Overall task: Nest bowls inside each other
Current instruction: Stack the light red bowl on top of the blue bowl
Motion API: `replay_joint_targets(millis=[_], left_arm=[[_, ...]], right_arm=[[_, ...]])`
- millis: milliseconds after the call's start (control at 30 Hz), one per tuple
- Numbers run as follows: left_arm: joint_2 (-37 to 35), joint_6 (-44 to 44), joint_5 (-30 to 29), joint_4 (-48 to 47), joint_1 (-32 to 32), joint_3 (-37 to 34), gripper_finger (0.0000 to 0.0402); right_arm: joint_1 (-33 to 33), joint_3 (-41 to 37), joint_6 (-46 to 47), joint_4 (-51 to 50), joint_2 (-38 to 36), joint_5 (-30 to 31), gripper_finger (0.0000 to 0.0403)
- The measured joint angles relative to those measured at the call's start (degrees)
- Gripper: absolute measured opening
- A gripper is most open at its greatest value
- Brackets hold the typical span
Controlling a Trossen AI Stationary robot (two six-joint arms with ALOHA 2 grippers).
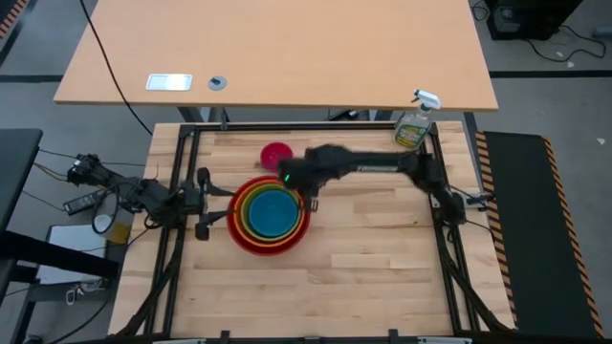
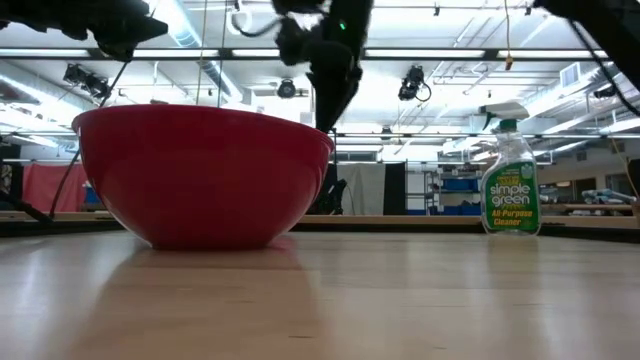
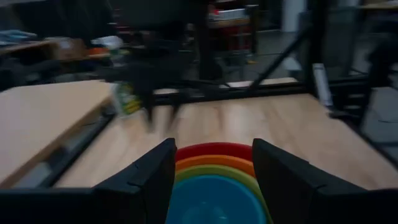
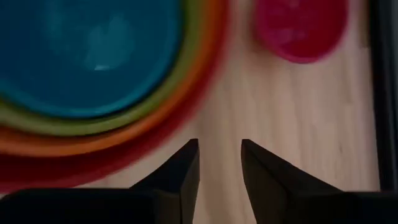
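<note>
A nested stack stands mid-table: the red bowl [image 1: 236, 232] outermost, then orange [image 1: 245, 208], lime green [image 1: 252, 218] and blue [image 1: 273, 212] inside it. The small pink bowl [image 1: 276, 155] sits by itself on the wood just beyond the stack, also seen in the right wrist view [image 4: 301, 28]. My right gripper [image 4: 221, 165] hangs open and empty above the bare wood, between the stack's far right rim and the pink bowl [image 1: 302, 189]. My left gripper [image 3: 214, 180] waits open at the stack's left side, pointing level at it, touching nothing.
A green spray bottle of cleaner [image 1: 415, 124] stands at the table's far right corner, also in the low view [image 2: 510, 180]. Black frame rails [image 1: 287, 127] border the table. Bare wood lies to the near and right sides of the stack.
</note>
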Motion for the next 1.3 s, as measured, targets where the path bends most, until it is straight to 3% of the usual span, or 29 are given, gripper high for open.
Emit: replay_joint_targets(millis=[167,333,467,833,967,1133,1300], left_arm=[[-0.1,1.0,1.7,3.0,0.0,-2.8,0.0215],[0.1,7.2,0.9,24.4,0.5,-14.4,0.0215],[-0.2,8.1,-5.0,33.1,2.1,-17.9,0.0215],[0.4,-7.3,-6.4,2.2,8.6,-4.3,0.0215],[0.3,-8.4,-4.0,1.3,10.4,-2.5,0.0215],[0.3,-8.5,-3.5,2.0,11.1,-2.4,0.0215],[0.4,-9.2,-3.5,1.8,11.1,-2.4,0.0215]], right_arm=[[-4.2,-22.3,-0.5,20.5,-13.1,-2.0,0.0121],[-8.2,-47.4,0.6,54.0,-24.4,-1.7,0.0120],[-11.9,-55.4,3.7,66.8,-25.0,-3.9,0.0120],[-13.4,-49.7,-1.5,68.1,-16.0,-7.5,0.0145],[-14.6,-46.8,-4.7,70.1,-12.0,-10.2,0.0167],[-17.6,-40.3,-6.5,67.7,-4.4,-20.5,0.0172],[-19.4,-33.9,-9.0,60.7,-2.0,-21.0,0.0169]])
